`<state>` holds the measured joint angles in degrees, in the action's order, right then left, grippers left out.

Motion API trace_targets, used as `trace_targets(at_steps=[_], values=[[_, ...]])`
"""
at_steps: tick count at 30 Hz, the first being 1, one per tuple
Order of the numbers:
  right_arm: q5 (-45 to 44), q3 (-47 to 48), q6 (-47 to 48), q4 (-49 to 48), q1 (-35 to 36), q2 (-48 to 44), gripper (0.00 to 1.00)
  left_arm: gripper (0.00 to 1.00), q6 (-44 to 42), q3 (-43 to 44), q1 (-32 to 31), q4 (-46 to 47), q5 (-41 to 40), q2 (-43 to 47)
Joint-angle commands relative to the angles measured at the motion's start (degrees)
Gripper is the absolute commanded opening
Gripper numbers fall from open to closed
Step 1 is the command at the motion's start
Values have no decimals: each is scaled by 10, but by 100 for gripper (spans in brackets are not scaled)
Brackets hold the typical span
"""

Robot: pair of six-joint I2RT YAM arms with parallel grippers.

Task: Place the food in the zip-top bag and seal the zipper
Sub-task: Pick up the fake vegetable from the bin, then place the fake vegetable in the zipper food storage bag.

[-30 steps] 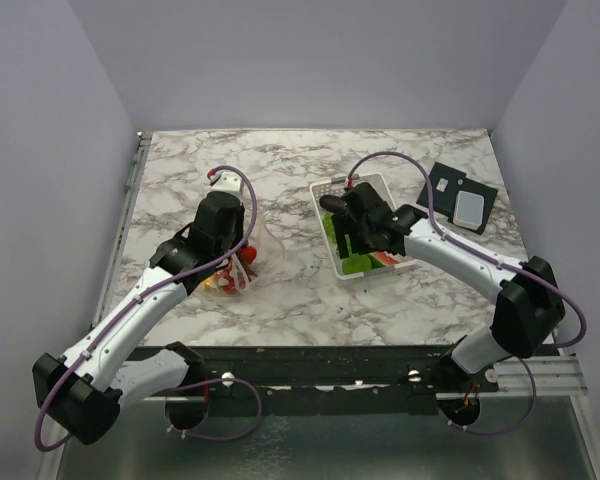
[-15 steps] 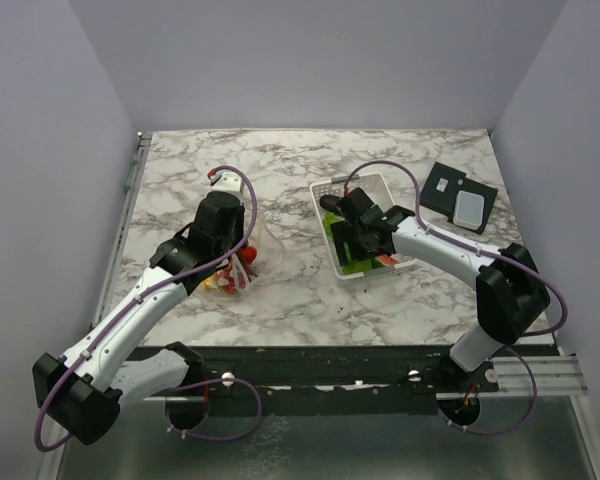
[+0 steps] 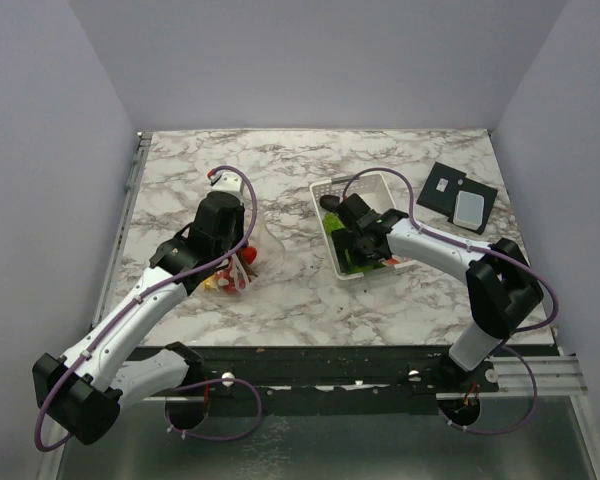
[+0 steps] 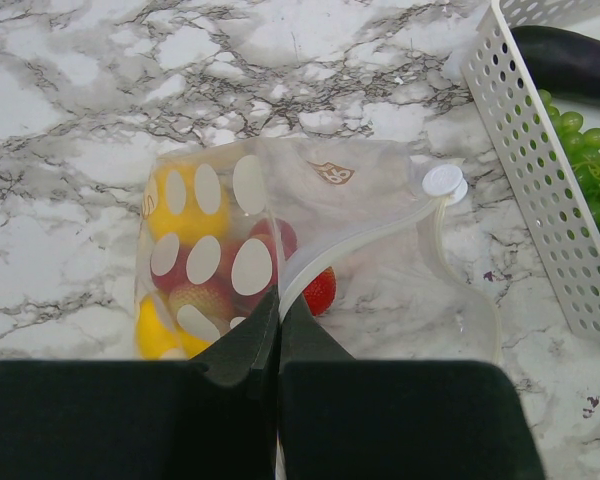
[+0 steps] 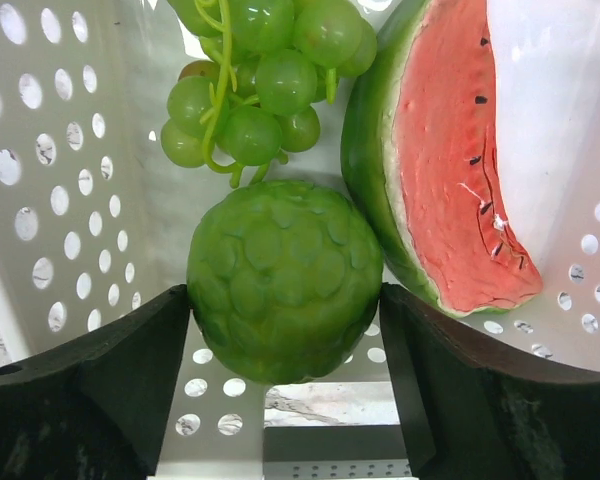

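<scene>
The clear zip-top bag [image 4: 330,230] lies on the marble with yellow and red food inside and a strawberry [image 4: 320,291] at its open mouth. My left gripper [image 4: 279,300] is shut on the bag's mouth edge, on the pale zipper strip [image 4: 310,268]. In the top view it sits over the bag [image 3: 242,262]. My right gripper [image 5: 285,295] is down in the white basket [image 5: 60,200], open, with its fingers [image 5: 130,350] on either side of a bumpy green fruit [image 5: 285,260]. Green grapes [image 5: 260,90] and a watermelon slice [image 5: 450,170] lie just beyond it. A dark eggplant [image 4: 570,60] rests at the basket's far end.
The white perforated basket [image 3: 375,183] stands right of centre, close to the bag's right side [image 4: 540,190]. A black card with a pale device [image 3: 460,197] lies at the back right. Grey walls enclose the table on three sides.
My right gripper has dropped deeper into the basket, coming down around the green fruit. The left arm and the bag have not moved.
</scene>
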<state>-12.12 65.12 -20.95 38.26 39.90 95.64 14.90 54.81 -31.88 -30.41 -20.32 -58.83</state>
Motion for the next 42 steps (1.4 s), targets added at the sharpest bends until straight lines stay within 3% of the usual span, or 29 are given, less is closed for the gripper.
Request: trace_targets(at_steps=[1, 7, 10, 27, 42], values=[[1, -11, -3, 5, -1, 8, 76, 0, -4, -7, 1, 10, 11, 5], [-14, 0, -7, 10, -1, -21, 54, 0, -4, -8, 1, 10, 10, 5], [-23, 14, -9, 18, -1, -40, 49, 0, -4, -8, 1, 10, 10, 6], [56, 85, 0, -18, 26, -143, 44, 0, -5, -8, 2, 10, 10, 6], [173, 106, -15, -161, 96, -139, 44, 0, -4, -8, 2, 10, 11, 5]])
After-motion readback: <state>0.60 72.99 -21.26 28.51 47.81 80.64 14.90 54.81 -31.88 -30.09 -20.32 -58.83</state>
